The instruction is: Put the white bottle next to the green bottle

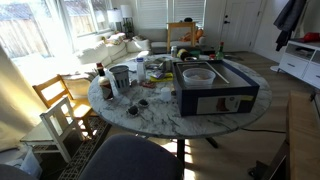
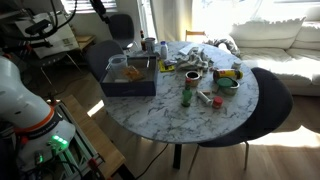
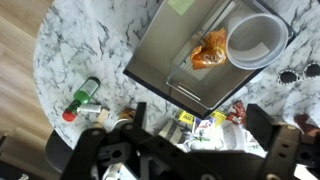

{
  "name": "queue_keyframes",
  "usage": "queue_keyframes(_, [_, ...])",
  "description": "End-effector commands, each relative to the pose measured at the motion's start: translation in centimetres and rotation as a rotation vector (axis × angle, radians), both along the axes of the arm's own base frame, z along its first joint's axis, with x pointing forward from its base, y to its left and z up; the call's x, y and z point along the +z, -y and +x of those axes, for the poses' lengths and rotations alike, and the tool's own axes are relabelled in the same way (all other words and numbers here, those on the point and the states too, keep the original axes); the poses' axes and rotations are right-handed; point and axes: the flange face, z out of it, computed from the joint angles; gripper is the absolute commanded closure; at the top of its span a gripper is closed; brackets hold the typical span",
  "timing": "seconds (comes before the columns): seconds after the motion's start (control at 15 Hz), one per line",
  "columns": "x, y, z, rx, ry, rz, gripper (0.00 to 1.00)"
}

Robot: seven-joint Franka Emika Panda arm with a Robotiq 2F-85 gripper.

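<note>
Wrist view: claw [image 3: 200, 125] spread w/ nothing held, over table [image 3: 60, 50]. In an exterior view green bottle [image 2: 186, 97] stands upright.

Tabletop [image 3: 70, 40] looks like white marble with grey veins, smooth and a bit shiny. Dark blue box [image 3: 160, 50] is matt, the white bowl [image 3: 255, 40] in it glossy. Chair [image 1: 52, 95] is pale wood, pot [image 1: 120, 76] dull metal. Hand [image 3: 197, 114] looks matt black plastic.

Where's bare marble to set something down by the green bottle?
Free: bare marble along the near rim in an exterior view, in front of the green bottle and the dark box. Crowded: the bowls behind the bottle.
</note>
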Motion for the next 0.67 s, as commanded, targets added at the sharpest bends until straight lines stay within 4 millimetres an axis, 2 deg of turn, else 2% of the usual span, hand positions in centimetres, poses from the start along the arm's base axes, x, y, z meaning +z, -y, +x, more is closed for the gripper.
queue_keyframes(0.0, [-1.5, 1.5, 7.4, 0.069, -0.003, 0.052, 0.00])
queue_keyframes(0.33, [-4.0, 2.2, 15.8, 0.209, -0.019, 0.092, 0.00])
queue_keyframes(0.6, [-6.6, 2.0, 20.9, 0.322, -0.088, 0.090, 0.00])
